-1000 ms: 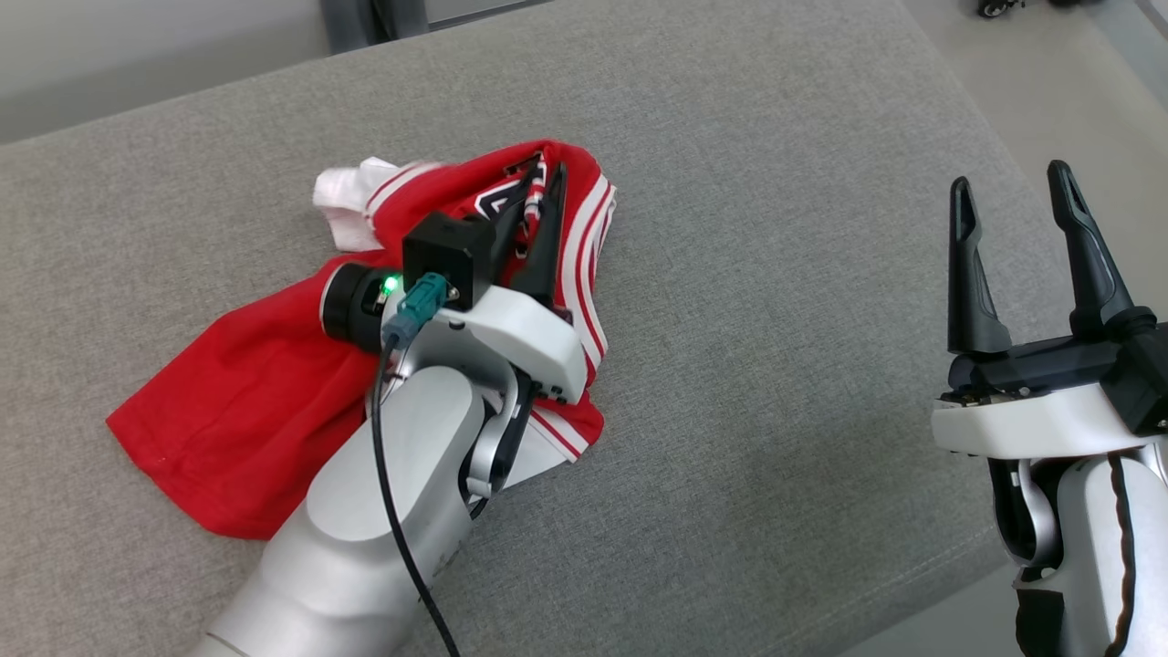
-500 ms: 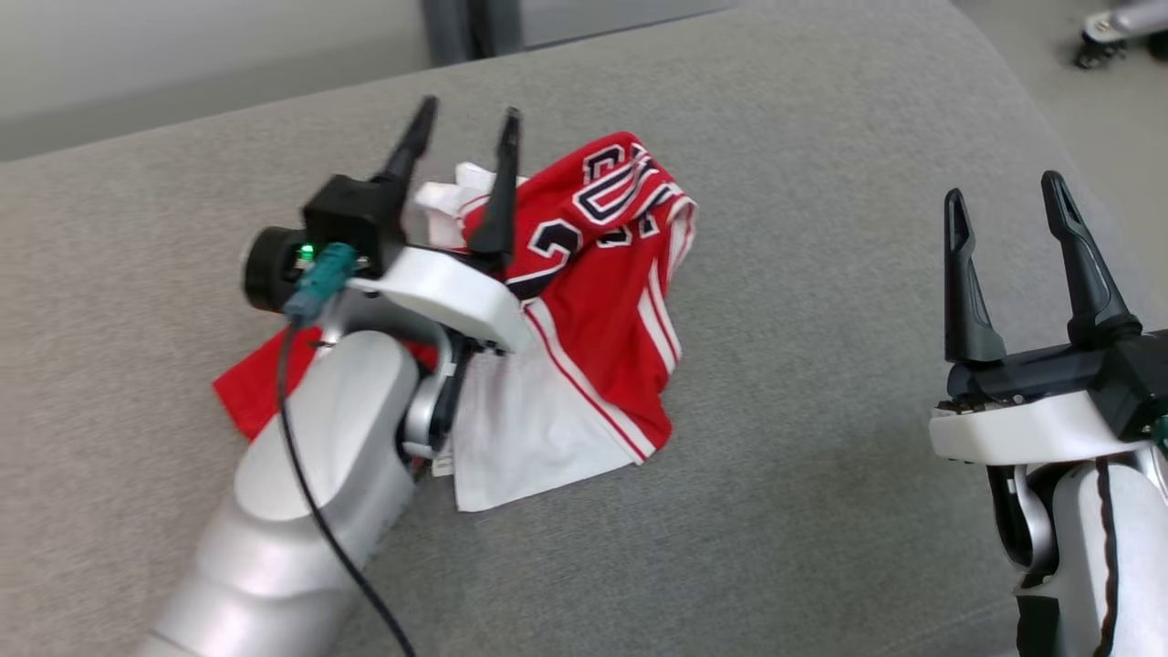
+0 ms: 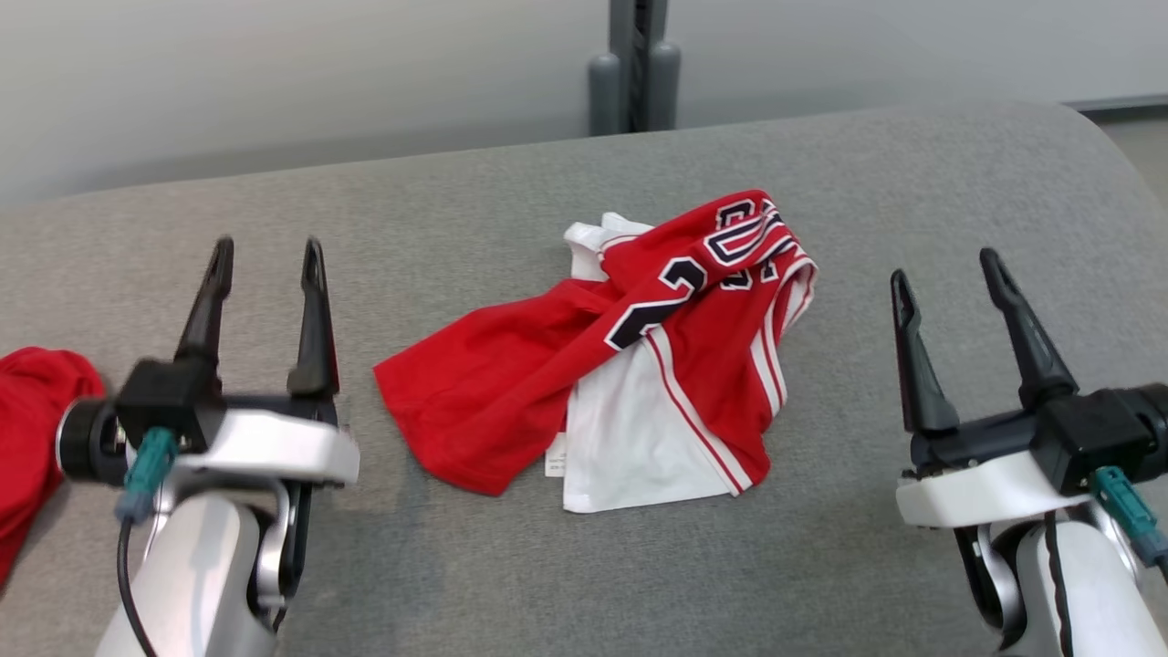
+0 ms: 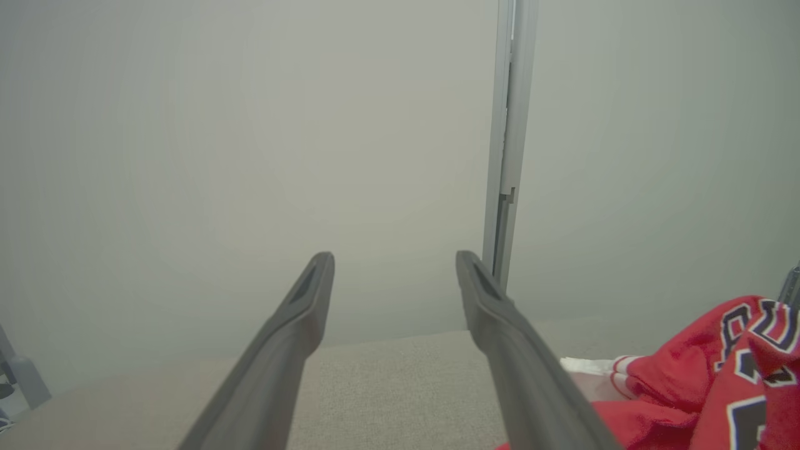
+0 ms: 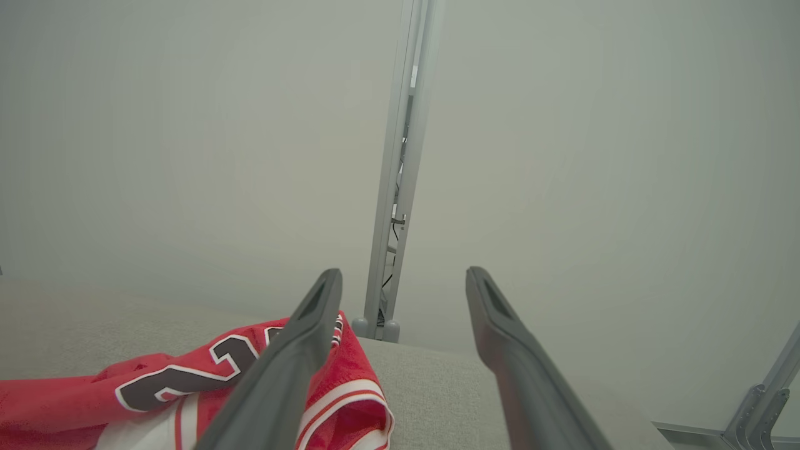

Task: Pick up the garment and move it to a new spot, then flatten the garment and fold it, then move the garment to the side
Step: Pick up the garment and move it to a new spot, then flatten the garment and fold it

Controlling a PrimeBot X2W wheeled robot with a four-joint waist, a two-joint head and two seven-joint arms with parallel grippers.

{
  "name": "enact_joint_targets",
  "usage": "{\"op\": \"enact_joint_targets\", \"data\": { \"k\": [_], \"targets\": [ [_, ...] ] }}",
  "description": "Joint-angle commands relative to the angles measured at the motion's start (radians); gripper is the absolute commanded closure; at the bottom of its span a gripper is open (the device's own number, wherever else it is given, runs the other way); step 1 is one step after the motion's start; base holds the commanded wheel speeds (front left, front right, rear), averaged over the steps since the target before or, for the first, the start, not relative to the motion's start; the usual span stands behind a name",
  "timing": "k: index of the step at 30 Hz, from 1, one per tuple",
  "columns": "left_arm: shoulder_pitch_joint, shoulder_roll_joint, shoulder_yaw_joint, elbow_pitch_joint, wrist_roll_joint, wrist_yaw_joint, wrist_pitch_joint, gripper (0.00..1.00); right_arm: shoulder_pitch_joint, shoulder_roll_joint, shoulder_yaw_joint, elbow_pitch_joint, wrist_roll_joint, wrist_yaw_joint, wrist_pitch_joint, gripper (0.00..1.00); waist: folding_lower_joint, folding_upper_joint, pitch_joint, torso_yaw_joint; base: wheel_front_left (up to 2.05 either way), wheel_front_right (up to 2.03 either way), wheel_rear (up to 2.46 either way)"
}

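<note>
A red and white garment (image 3: 630, 356) with dark lettering lies crumpled in the middle of the grey cushion (image 3: 511, 201). It also appears at the lower right of the left wrist view (image 4: 706, 381) and the lower left of the right wrist view (image 5: 187, 387). My left gripper (image 3: 265, 260) stands open to the garment's left, with nothing between its fingers. My right gripper (image 3: 944, 274) stands open to its right, also holding nothing. Both hang apart from the cloth.
A second piece of red cloth (image 3: 32, 429) lies at the cushion's left edge, beside my left wrist. A grey post (image 3: 636, 64) stands behind the cushion against a pale wall. The cushion's right end (image 3: 1095, 164) curves down.
My left gripper opened, let go of the garment and drew back to the left. The head camera has turned, so the whole scene has shifted. The garment still lies crumpled.
</note>
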Motion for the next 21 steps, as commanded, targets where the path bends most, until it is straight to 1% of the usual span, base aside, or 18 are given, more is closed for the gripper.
{"op": "enact_joint_targets", "data": {
  "k": [1, 3, 6, 7, 12, 17, 21],
  "targets": [
    [0.026, 0.001, 0.009, -0.011, 0.013, -0.008, 0.000, 0.00, 0.016, -0.008, 0.002, 0.001, 0.003, 0.000, -0.005, 0.00, 0.0000, 0.0000, -0.025, 0.031, 0.00, 0.00, 0.00],
    [0.083, -0.004, 0.031, -0.035, 0.034, -0.019, 0.000, 0.00, 0.034, -0.007, 0.005, 0.005, 0.005, 0.000, -0.005, 0.00, 0.0000, 0.0000, -0.032, 0.048, 0.00, 0.00, 0.00],
    [0.156, -0.028, 0.059, -0.071, 0.068, -0.030, 0.000, 0.00, 0.056, -0.008, 0.004, 0.011, 0.005, 0.000, -0.005, 0.00, 0.0000, 0.0000, -0.044, 0.068, 0.00, 0.00, 0.00],
    [0.181, -0.045, 0.069, -0.080, 0.071, -0.029, 0.000, 0.00, 0.063, -0.008, 0.004, 0.013, 0.005, 0.000, -0.005, 0.00, 0.0000, 0.0000, -0.048, 0.073, 0.00, 0.00, 0.00],
    [0.268, -0.105, 0.107, -0.116, 0.113, -0.054, 0.000, 0.00, 0.077, -0.007, 0.013, 0.025, 0.005, 0.000, -0.005, 0.00, 0.0000, 0.0000, -0.067, 0.088, 0.00, 0.00, 0.00],
    [0.291, -0.138, 0.141, -0.116, 0.146, -0.082, 0.000, 0.00, 0.081, -0.007, 0.023, 0.033, 0.004, 0.000, -0.005, 0.00, 0.0000, 0.0000, -0.077, 0.092, 0.00, 0.00, 0.00],
    [0.290, -0.149, 0.165, -0.107, 0.165, -0.104, 0.000, 0.00, 0.090, -0.007, 0.029, 0.039, 0.003, 0.000, -0.005, 0.00, 0.0000, 0.0000, -0.083, 0.092, 0.00, 0.00, 0.00]
  ]
}}
